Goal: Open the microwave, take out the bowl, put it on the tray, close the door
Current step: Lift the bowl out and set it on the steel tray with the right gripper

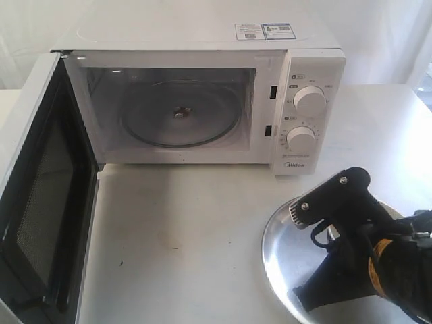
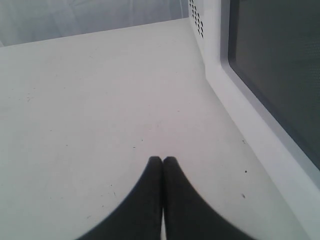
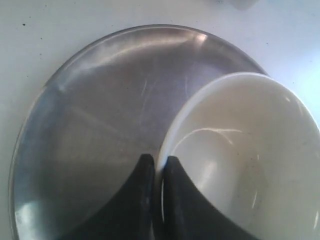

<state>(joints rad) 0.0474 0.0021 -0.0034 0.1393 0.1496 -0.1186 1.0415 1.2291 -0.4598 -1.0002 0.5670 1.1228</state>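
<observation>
The white microwave (image 1: 297,115) stands at the back with its door (image 1: 40,202) swung wide open to the left. Its cavity holds only the glass turntable (image 1: 181,115). The silver tray (image 1: 280,250) lies at the front right, partly under my right arm. In the right wrist view my right gripper (image 3: 157,162) is shut on the rim of the cream-white bowl (image 3: 250,150), which sits low over the tray (image 3: 100,110), toward one side. The arm hides the bowl in the exterior view. My left gripper (image 2: 162,161) is shut and empty over the table, beside the door's dark window (image 2: 280,65).
The white table (image 1: 189,243) stretches between the open door and the tray. The door sticks out far toward the front left. Two round knobs (image 1: 309,100) sit on the microwave's right panel. The left arm is outside the exterior view.
</observation>
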